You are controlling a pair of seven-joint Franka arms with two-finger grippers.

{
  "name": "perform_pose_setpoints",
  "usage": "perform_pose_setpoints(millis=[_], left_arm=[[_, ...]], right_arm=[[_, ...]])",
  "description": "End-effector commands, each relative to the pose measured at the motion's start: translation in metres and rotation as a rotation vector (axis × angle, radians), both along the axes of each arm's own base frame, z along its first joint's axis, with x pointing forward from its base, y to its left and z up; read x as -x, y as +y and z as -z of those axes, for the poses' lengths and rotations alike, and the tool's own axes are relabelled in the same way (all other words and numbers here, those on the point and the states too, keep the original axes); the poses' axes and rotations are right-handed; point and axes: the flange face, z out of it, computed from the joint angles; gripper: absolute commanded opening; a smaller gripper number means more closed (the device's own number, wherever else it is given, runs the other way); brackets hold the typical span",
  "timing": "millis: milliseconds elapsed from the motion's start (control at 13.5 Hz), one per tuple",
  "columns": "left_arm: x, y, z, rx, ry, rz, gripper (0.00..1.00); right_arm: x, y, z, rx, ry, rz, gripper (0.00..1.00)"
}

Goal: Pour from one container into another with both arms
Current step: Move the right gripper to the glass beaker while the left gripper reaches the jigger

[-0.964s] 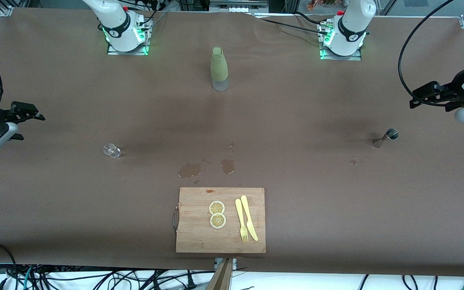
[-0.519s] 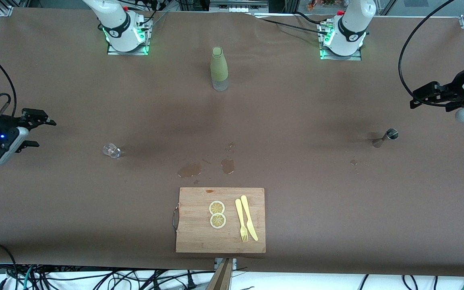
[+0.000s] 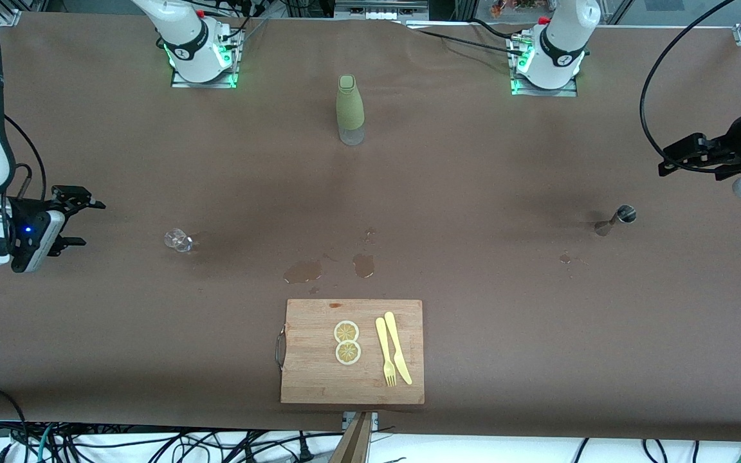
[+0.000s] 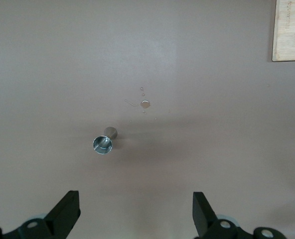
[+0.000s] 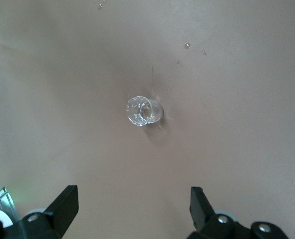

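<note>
A small clear glass (image 3: 179,240) (image 5: 144,110) stands on the brown table toward the right arm's end. My right gripper (image 3: 87,224) (image 5: 132,204) hangs open over bare table a short way from the glass, with nothing between its fingers. A metal jigger (image 3: 616,218) (image 4: 104,141) stands toward the left arm's end. My left gripper (image 3: 666,162) (image 4: 136,209) is open and empty over the table edge near the jigger, apart from it. A green bottle (image 3: 349,109) stands upright between the two arm bases.
A wooden cutting board (image 3: 309,376) lies at the table's near edge with two lemon slices (image 3: 347,341), a yellow fork (image 3: 384,352) and a yellow knife (image 3: 397,347). Wet spill patches (image 3: 302,271) lie between the board and the bottle. A small droplet (image 3: 565,258) sits near the jigger.
My right gripper has moved in from the table's end toward the clear glass. The left gripper shifted only slightly. Nothing on the table moved.
</note>
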Motion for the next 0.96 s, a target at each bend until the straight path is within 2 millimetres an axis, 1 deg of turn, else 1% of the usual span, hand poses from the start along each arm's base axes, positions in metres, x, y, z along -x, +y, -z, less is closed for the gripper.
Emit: perform_pose_setpoints(millis=[0,74,148,223,297,519,593,668,742,816,890], left_arm=[[0.001,0.016,0.001,-0.031,-0.009,-0.006,1.0],[-0.002,0.029,0.004,-0.021,-0.015,0.047,1.0],[-0.008,0.047,0.014,-0.005,-0.021,0.115,1.0],[-0.012,0.072,0.024,0.013,-0.025,0.175,1.0],[-0.017,0.088,0.039,0.051,-0.023,0.236,1.0],[-0.025,0.145,0.077,0.123,-0.063,0.435,1.0],[-0.027,0.16,0.091,0.167,-0.078,0.498,1.0],[-0.028,0.182,0.107,0.203,-0.096,0.549,1.0],[-0.029,0.198,0.125,0.244,-0.112,0.606,1.0],[-0.031,0.207,0.14,0.287,-0.129,0.671,1.0],[-0.031,0.221,0.161,0.331,-0.145,0.723,1.0]], right_arm=[[-0.002,-0.001,-0.002,-0.025,-0.02,-0.026,1.0],[-0.002,-0.001,0.0,-0.028,-0.02,-0.033,1.0],[-0.002,0.0,0.007,-0.034,-0.01,-0.037,1.0],[-0.002,-0.001,0.013,-0.042,-0.007,-0.051,1.0],[-0.003,0.0,0.016,-0.054,-0.009,-0.06,1.0],[-0.004,0.001,0.025,-0.068,-0.003,-0.066,1.0],[-0.004,0.001,0.032,-0.08,0.0,-0.08,1.0],[-0.006,0.003,0.04,-0.121,-0.006,-0.09,1.0],[-0.006,-0.001,0.049,-0.174,-0.024,-0.095,1.0],[-0.005,-0.008,0.066,-0.213,-0.026,-0.107,1.0],[-0.008,-0.013,0.075,-0.236,-0.05,-0.123,1.0]])
